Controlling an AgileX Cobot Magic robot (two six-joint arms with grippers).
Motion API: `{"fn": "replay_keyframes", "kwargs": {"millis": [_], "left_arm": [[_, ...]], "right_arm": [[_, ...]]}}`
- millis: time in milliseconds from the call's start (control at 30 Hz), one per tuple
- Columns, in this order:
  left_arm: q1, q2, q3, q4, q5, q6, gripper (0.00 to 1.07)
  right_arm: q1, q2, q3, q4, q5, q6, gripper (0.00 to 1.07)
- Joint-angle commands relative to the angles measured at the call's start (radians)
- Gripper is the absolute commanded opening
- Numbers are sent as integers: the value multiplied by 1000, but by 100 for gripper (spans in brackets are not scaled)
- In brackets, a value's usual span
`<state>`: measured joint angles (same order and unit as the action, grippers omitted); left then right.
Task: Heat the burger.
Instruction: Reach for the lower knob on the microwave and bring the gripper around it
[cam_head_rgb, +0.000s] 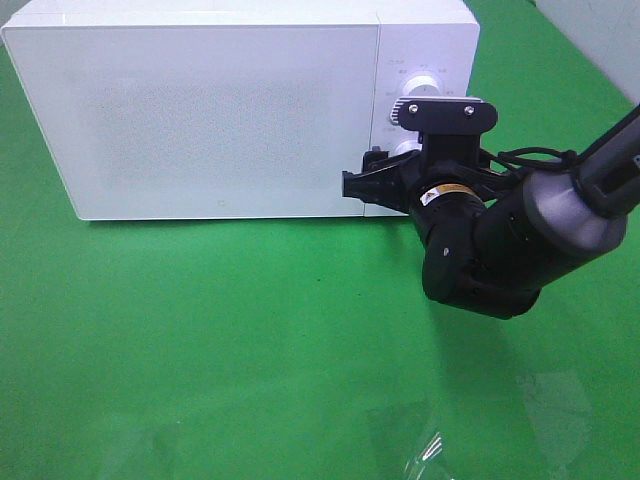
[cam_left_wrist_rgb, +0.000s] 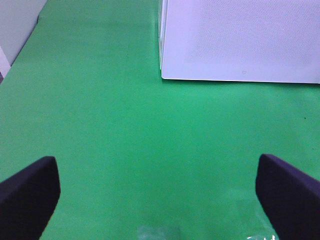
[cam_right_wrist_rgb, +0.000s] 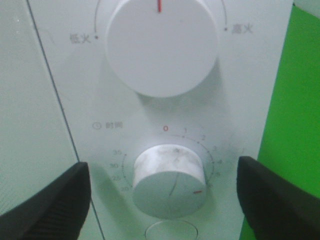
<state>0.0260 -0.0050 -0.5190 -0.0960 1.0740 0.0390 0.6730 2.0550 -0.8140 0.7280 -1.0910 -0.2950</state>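
The burger is hidden in every view. The white microwave (cam_head_rgb: 220, 110) stands at the back of the green cloth with its door closed. My right gripper (cam_head_rgb: 392, 168) is up against its control panel. In the right wrist view the right gripper (cam_right_wrist_rgb: 162, 192) is open, its two black fingers (cam_right_wrist_rgb: 50, 200) wide on either side of the lower timer knob (cam_right_wrist_rgb: 169, 182) and not touching it. The knob's red mark sits away from 0. Above it is the larger power knob (cam_right_wrist_rgb: 161, 45). My left gripper (cam_left_wrist_rgb: 157, 200) is open over bare cloth, short of the microwave's corner (cam_left_wrist_rgb: 165, 75).
Green cloth (cam_head_rgb: 200, 340) covers the table in front of the microwave. A scrap of clear plastic (cam_head_rgb: 430, 450) lies near the front edge. A pale wall (cam_left_wrist_rgb: 15, 25) borders the cloth on the left arm's side.
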Motion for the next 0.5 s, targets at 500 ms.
{"fn": "replay_keyframes", "kwargs": {"millis": [500], "left_arm": [[4,-16,2,-4,-5,-4,99]], "right_arm": [[-31,18,-21,-79,3,30,68]]}}
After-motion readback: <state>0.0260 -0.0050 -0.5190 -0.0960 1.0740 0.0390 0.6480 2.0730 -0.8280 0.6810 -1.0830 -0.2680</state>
